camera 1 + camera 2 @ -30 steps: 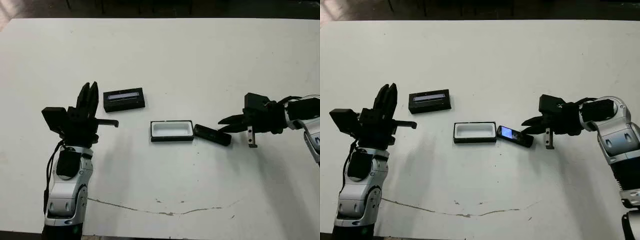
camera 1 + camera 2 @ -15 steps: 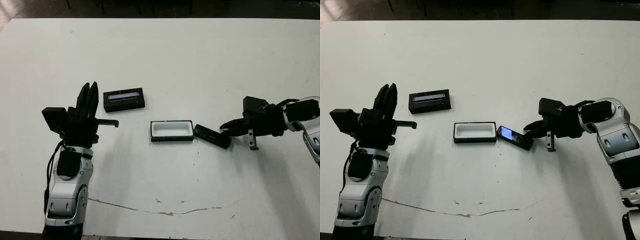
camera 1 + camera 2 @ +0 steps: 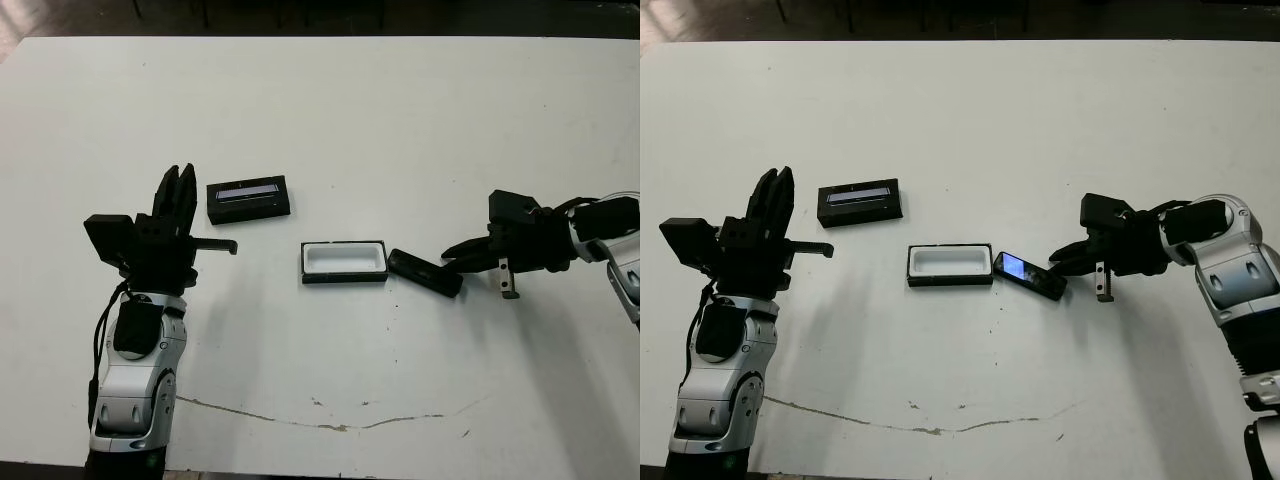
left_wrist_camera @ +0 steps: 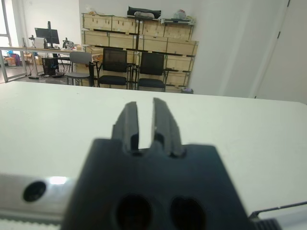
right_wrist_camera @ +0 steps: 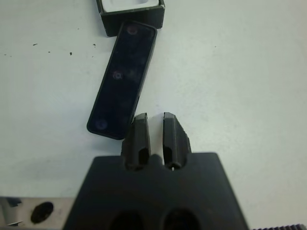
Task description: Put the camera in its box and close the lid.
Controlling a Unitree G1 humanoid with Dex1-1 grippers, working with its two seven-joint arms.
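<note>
The camera (image 3: 425, 271), a slim black bar with a shiny blue patch (image 3: 1012, 265) at its box end, lies slanted on the white table just right of the box (image 3: 343, 261). The box is a shallow black tray with a white lining and stands uncovered. The lid (image 3: 248, 198), black with a pale stripe, lies apart at the back left of the box. My right gripper (image 5: 154, 117) is shut with nothing held, its tips at the camera's (image 5: 123, 79) outer end. My left gripper (image 3: 176, 190) is shut, raised and pointing away, left of the lid.
A thin dark crack (image 3: 330, 425) runs along the table near its front edge. The table's far edge (image 3: 320, 37) lies well beyond the objects. Chairs (image 4: 115, 67) and stacked crates (image 4: 144, 36) show past the table in the left wrist view.
My right gripper's fingers have drawn together and dropped slightly toward the camera's outer end. Camera, box, lid and left arm have stayed put.
</note>
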